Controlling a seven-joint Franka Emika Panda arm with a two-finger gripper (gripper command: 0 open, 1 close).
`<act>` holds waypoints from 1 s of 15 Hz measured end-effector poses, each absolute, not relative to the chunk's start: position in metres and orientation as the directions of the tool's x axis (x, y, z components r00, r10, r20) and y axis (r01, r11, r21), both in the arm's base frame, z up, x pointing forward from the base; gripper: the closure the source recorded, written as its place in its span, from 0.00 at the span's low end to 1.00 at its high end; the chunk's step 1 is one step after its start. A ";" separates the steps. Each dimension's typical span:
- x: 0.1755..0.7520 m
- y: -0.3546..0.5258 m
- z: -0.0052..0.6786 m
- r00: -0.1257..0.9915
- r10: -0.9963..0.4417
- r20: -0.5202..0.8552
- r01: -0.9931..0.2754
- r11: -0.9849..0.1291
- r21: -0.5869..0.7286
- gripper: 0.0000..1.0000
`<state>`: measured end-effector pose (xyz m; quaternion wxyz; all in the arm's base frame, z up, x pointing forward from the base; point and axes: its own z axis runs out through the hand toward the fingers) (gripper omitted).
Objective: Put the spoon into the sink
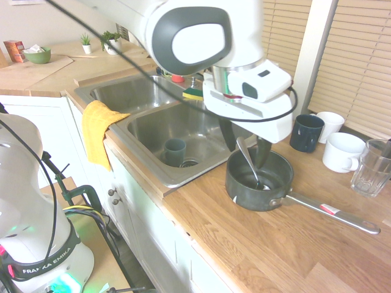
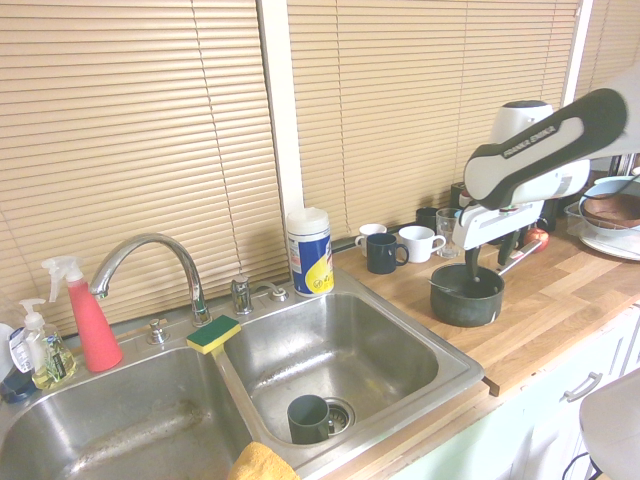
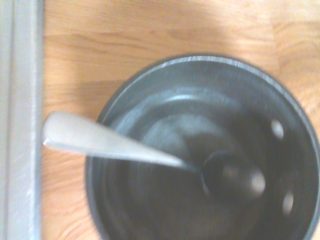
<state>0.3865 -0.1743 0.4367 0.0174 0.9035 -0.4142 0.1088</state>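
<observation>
One slim silvery spoon (image 1: 247, 160) leaning in round dark saucepan (image 1: 243, 190); jaws wide, empty.

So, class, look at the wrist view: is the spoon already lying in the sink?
No, the spoon rests in the dark saucepan on the wooden counter, its handle leaning over the rim, beside the sink.

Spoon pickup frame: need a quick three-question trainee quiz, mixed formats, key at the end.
1. True or false: the spoon already lies in the sink.
2. The spoon's bowl end rests inside: A) glass B) saucepan C) navy mug
3. Fill in: the pincer hangs above the saucepan with jaws ____.

Key: 1 false. 2 B. 3 open, with the spoon handle rising between its fingers.
</observation>
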 end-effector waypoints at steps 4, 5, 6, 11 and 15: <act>0.429 -0.175 0.423 0.677 -0.702 0.221 -0.716 -0.698 -0.021 0.00; 0.439 -0.171 0.418 0.693 -0.688 0.213 -0.703 -0.711 -0.009 0.00; 0.448 -0.166 0.412 0.712 -0.671 0.205 -0.687 -0.727 0.005 0.00; 0.456 -0.150 0.413 0.777 -0.609 0.160 -0.625 -0.776 0.082 0.00; 0.457 -0.141 0.409 0.834 -0.545 0.091 -0.552 -0.825 0.122 0.00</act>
